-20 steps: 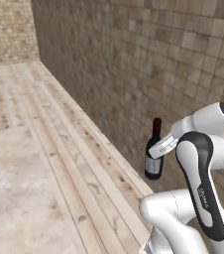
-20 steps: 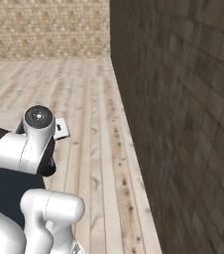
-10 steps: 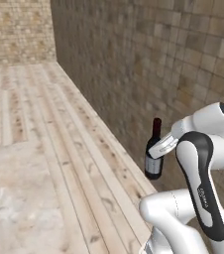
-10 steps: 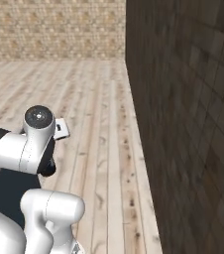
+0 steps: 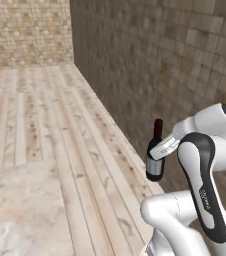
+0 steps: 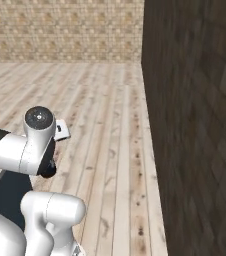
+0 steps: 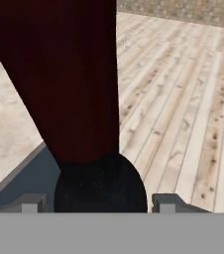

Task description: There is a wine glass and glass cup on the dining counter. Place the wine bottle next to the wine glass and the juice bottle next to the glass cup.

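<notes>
- Left: pale marbled counter [image 5: 15,210] low in the corner, plank floor [image 5: 60,110] beyond, tan brick wall [image 5: 25,30] behind.
- Right: dark brick wall [image 5: 185,60].
- Bottle [image 5: 155,151]: slim, near black, dark red top, greyish label, upright in the air beside the arm.
- Gripper [image 7: 98,202] is clamped on the bottle.

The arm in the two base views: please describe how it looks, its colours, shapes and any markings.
The arm has glossy white rounded shells with a black band along one link, bearing small pale lettering too small to read. A round dark grey joint cap with a pale dotted ring tops the elbow. The gripper is light grey and blocky. No cables show.
</notes>
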